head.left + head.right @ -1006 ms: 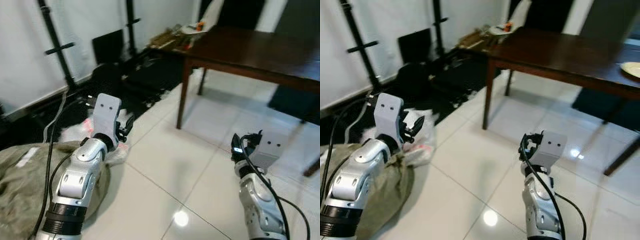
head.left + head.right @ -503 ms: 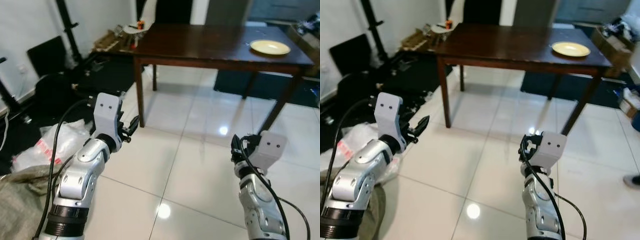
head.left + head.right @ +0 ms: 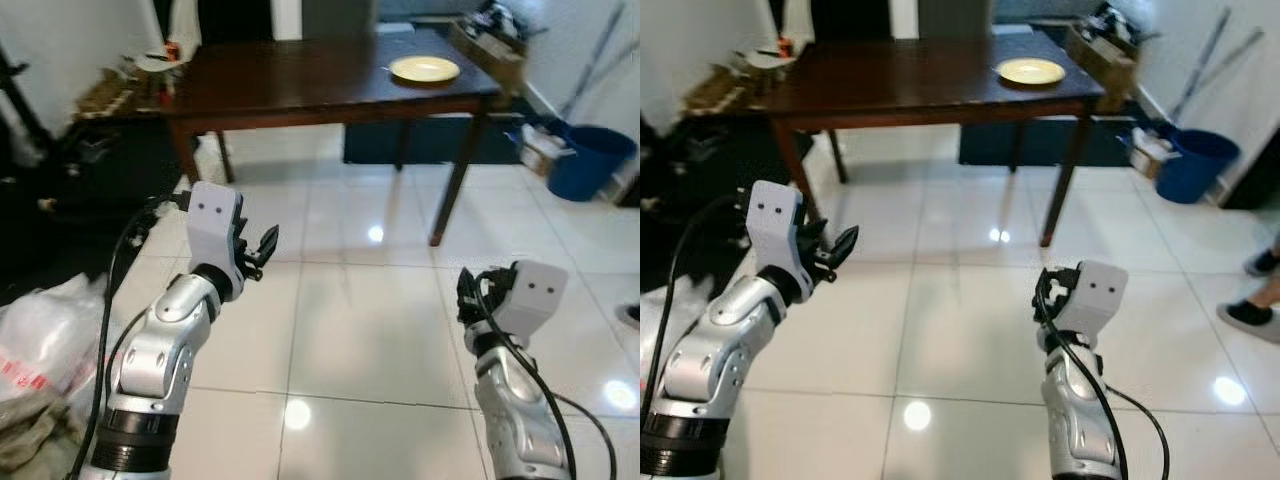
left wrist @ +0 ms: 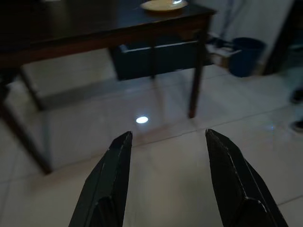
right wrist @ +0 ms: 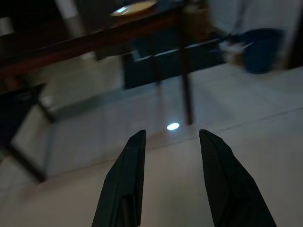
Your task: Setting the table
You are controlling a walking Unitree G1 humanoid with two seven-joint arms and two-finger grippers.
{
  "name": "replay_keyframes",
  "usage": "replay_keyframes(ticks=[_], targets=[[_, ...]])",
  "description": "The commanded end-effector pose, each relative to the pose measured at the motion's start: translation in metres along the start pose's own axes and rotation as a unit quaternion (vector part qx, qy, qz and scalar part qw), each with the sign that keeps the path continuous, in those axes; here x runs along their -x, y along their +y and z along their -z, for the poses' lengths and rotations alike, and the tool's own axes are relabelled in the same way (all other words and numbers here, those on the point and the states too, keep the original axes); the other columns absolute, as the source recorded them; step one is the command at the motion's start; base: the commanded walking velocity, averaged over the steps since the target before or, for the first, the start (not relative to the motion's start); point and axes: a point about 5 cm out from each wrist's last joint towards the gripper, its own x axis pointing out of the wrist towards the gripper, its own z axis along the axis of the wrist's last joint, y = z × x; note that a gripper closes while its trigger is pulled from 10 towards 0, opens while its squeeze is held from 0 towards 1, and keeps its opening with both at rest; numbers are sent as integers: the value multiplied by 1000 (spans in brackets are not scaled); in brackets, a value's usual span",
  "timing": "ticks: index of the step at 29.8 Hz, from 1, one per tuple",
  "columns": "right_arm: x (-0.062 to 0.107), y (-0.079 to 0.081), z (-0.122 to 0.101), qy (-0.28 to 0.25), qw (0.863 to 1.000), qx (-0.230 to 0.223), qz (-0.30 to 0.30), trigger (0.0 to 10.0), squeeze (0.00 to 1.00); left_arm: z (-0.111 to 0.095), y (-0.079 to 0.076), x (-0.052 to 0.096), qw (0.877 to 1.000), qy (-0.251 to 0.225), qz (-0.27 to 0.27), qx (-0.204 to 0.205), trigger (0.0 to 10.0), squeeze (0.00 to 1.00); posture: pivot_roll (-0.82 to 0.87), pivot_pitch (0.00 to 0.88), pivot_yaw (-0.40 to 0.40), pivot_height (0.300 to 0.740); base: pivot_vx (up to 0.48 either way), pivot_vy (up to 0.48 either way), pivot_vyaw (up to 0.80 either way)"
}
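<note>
A dark wooden table [image 3: 300,85] stands ahead across the tiled floor. A yellow plate [image 3: 425,68] lies near its right end and also appears in the left wrist view as the plate [image 4: 163,5]. My left gripper [image 3: 262,246] is raised over the floor, well short of the table; it is open with nothing between its fingers [image 4: 113,165]. My right gripper [image 5: 173,134] is also held up over the floor, open and empty, pointing toward the table's right front leg [image 5: 185,71].
A blue bucket [image 3: 590,158] and boxes [image 3: 488,48] sit right of the table. A white plastic bag [image 3: 45,335] and dark clutter lie on the left. A person's shoes [image 3: 1250,316] are at the right edge. A white chair stands beyond the table's far left.
The camera has swung to the right: the table and plate now sit centred ahead, and the bucket and shoes have come into view. Both arms keep the same raised pose, grippers open.
</note>
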Motion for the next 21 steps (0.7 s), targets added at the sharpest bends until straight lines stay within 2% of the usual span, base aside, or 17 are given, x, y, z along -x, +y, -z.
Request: replay_keyframes(ticks=[1, 16, 18, 19, 20, 21], targets=[[1, 1, 1, 1, 1000, -1, -1, 10000, 0, 0, 2, 3, 1000, -4, 0, 1, 10000, 0, 8, 0, 122, 740, 0, 0, -775], [1, 1, 1, 1, 1000, -2, -1, 10000, 0, 0, 4, 3, 1000, -6, -11, 5, 10000, 0, 10, 6, 120, 740, 0, 0, -775], [-1, 6, 1, 2, 1000, -5, -10, 10000, 0, 3, 9, 5, 1000, 1, -27, -4, 10000, 0, 23, 3, 107, 740, 0, 0, -775], [-4, 13, 1, 4, 1000, -9, -23, 10000, 0, 7, 17, 8, 998, 12, -54, -17, 10000, 0, 37, 4, 96, 740, 0, 0, -775], [-4, 13, 1, 4, 1000, -9, -23, 10000, 0, 7, 17, 8, 998, 12, -54, -17, 10000, 0, 37, 4, 96, 740, 0, 0, -775], [-7, 22, 4, 9, 999, -10, -42, 10000, 0, 14, 29, 14, 996, 24, -87, -24, 10000, 0, 53, 3, 79, 740, 0, 0, -775]])
